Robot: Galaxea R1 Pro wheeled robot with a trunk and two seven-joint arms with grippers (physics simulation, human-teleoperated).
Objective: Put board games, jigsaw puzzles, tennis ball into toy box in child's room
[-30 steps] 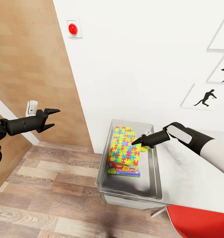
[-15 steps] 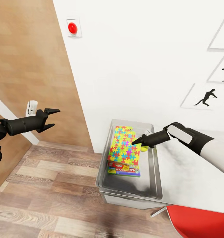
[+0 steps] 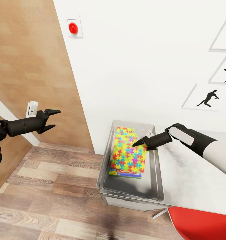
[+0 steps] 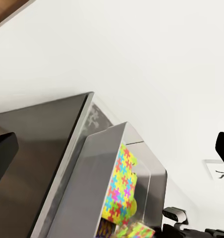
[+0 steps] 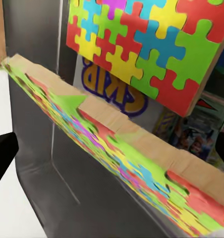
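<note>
Now the right gripper (image 3: pixel 138 143) hangs over the toy box (image 3: pixel 156 186), open and empty; lift straight up, clear of the jigsaw puzzle (image 3: pixel 127 151).

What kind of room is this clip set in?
Probably a child's bedroom or playroom: bright jigsaw puzzles and a game box lie in a grey toy box on a pale table, with sports silhouette prints on the white wall.
</note>
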